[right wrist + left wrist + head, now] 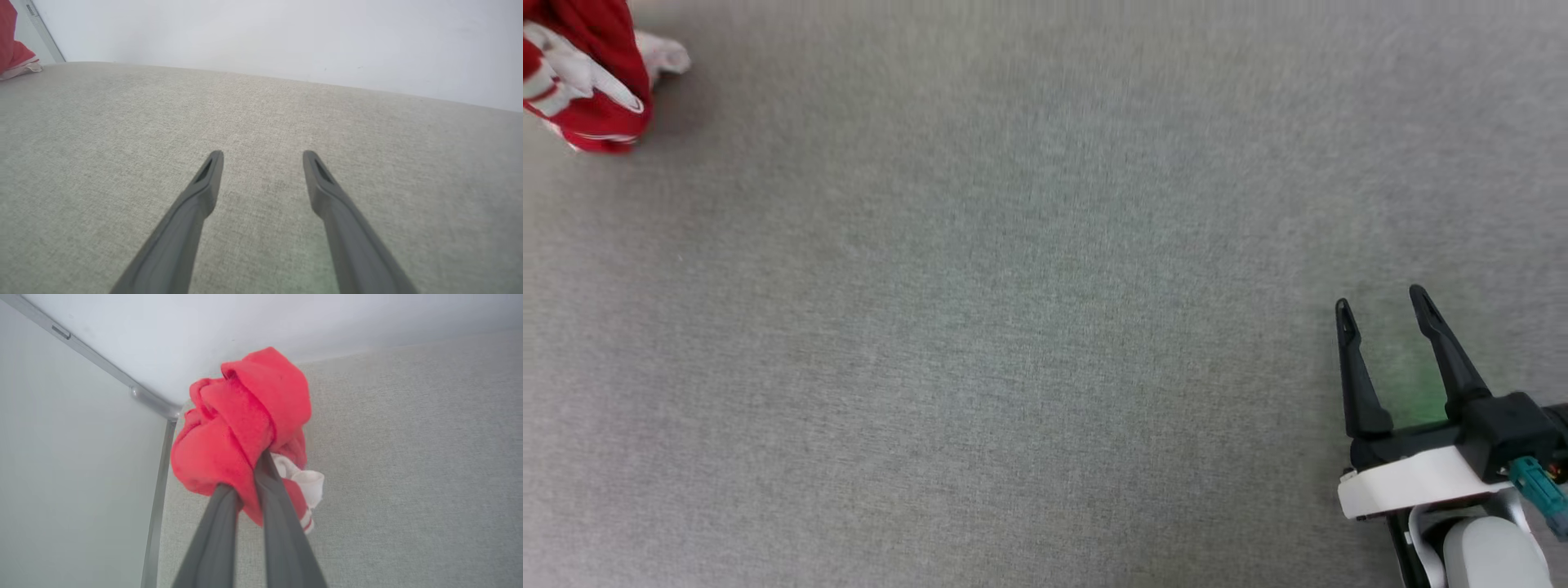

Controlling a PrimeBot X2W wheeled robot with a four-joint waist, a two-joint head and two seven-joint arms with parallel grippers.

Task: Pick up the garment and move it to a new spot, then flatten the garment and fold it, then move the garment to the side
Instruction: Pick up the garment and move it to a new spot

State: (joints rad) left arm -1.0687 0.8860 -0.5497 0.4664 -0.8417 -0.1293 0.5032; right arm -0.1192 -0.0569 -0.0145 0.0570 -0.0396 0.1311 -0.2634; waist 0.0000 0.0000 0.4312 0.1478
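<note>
**Left fingers pinched on the bunched jersey, hard by the corner**

The garment [588, 82] sits bunched at the upper left of the head view, cut by the frame edge, with red cloth, a white sleeve and striped trim showing. In the left wrist view the left gripper [247, 473] has its two fingers drawn together on a fold of the red cloth, and the bundle gathers round their tips. A pinch on one fold would likely let the rest hang free when carried. Whether the bundle is off the grey surface [1013, 327] I cannot tell.

At the upper left of that view the white wall [286, 318] meets a metal strip [151, 402] at a corner, so that side offers little room — the way out is toward the middle.

The right gripper [1380, 300] rests at the lower right of the head view, fingers spread wide and holding nothing. It is well apart from the garment, probably parked out of the path. Between the two the surface lies bare and broad — ample room to spread the shirt flat.
</note>
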